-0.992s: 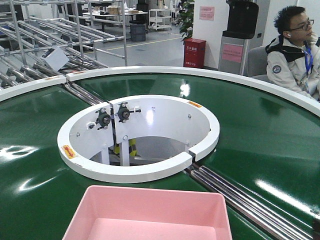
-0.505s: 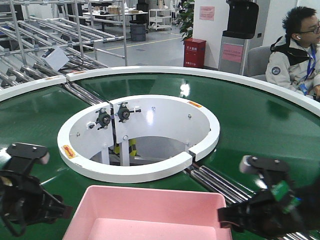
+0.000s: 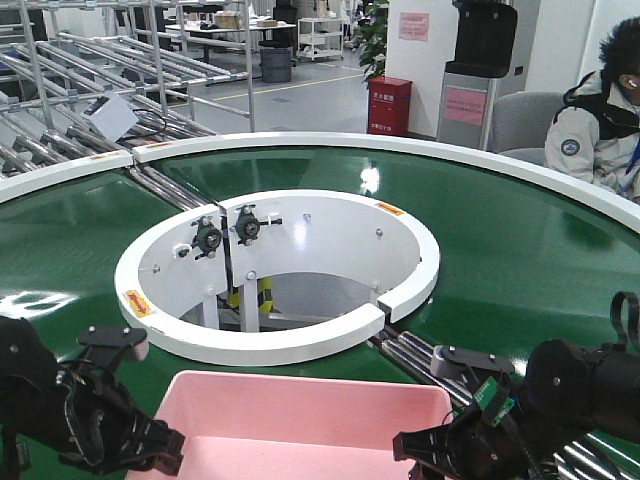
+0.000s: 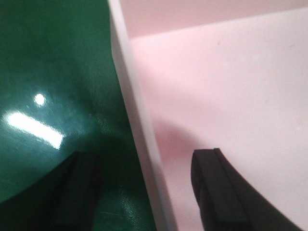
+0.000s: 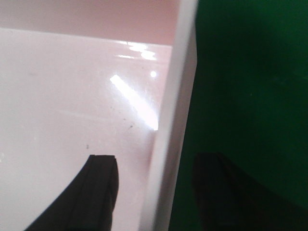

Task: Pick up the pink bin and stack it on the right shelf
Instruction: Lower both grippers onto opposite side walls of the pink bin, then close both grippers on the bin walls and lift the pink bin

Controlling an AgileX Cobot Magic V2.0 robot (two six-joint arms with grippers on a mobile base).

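The pink bin (image 3: 300,425) sits on the green belt at the bottom centre. My left gripper (image 3: 165,452) is at its left wall and my right gripper (image 3: 412,450) is at its right wall. In the left wrist view the left gripper (image 4: 147,192) is open and straddles the bin's wall (image 4: 139,120), with one finger over the belt and one inside the bin. In the right wrist view the right gripper (image 5: 159,192) is open and straddles the bin's other wall (image 5: 171,110) in the same way. Gaps show beside both walls. The right shelf is out of view.
The green curved conveyor belt (image 3: 500,230) runs round a white ring (image 3: 280,345) with an open well in the middle. Metal rollers (image 3: 450,365) cross the belt at the right. A seated person (image 3: 605,120) is at the back right. Roller racks (image 3: 90,80) stand at the back left.
Both arms have come into view, then dropped lower and closer to the bin's side walls. The bin has not moved. The seated person has shifted to the right.
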